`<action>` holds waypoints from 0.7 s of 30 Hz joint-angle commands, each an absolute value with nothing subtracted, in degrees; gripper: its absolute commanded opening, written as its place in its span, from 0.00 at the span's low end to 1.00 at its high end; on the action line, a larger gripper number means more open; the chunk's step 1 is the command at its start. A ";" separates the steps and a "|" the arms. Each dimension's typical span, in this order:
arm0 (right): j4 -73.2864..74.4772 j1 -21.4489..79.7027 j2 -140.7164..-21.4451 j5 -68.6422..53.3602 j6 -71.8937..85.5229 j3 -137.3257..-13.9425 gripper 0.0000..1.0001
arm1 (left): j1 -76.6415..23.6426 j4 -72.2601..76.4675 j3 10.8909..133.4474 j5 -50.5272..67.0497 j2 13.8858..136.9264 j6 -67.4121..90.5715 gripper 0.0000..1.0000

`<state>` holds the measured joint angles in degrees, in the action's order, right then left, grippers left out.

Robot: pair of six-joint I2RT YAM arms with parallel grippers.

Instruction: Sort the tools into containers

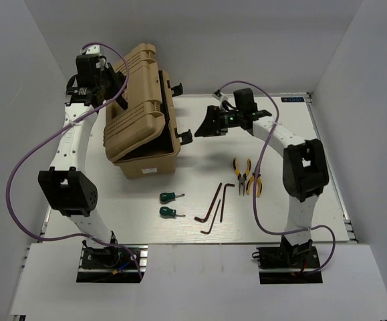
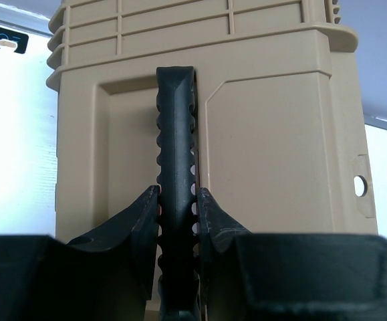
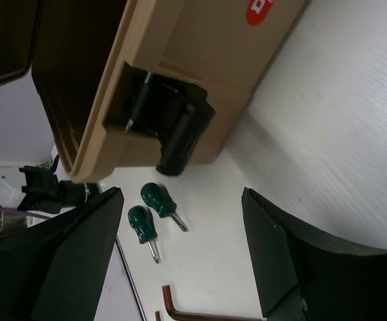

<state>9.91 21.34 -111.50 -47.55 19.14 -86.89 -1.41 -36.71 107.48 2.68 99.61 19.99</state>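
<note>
Screwdrivers [image 1: 168, 197] (green-handled) apart from right hand [image 1: 202, 128]

**A:** What is the toolbox [image 1: 143, 114] made of?

**B:** Tan plastic, matt, moulded into ribs across the lid. Its handle [image 2: 176, 154] is black plastic with ridges down both edges and a dull sheen. The latch [image 3: 173, 134] is smoother black plastic and catches a little light.

**A:** And the table [image 3: 340, 134]?

**B:** White and matt, with a fine grain running through it like printed wood.

**A:** The tools?

**B:** The screwdrivers [image 3: 158, 200] have glossy green plastic handles and pale metal shafts. The hex keys [image 1: 212, 200] are dark, dull metal. The pliers [image 1: 246, 175] have yellow-and-black grips, too small to judge the finish.

**A:** The cable [image 1: 11, 187] on the left?

**B:** It has a purple sheath, smooth and slightly shiny.
</note>
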 commanded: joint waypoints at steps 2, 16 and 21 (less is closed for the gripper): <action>9.40 23.38 -115.39 -46.32 22.50 -96.66 0.78 | -0.62 -29.88 109.42 5.19 96.24 19.60 0.00; 17.40 28.12 -122.87 -41.40 17.85 -103.36 0.73 | -0.62 -29.88 107.05 5.71 95.19 19.60 0.00; 18.55 29.44 -123.66 -40.26 17.14 -105.03 0.70 | -0.62 -29.88 107.05 5.71 95.19 19.60 0.00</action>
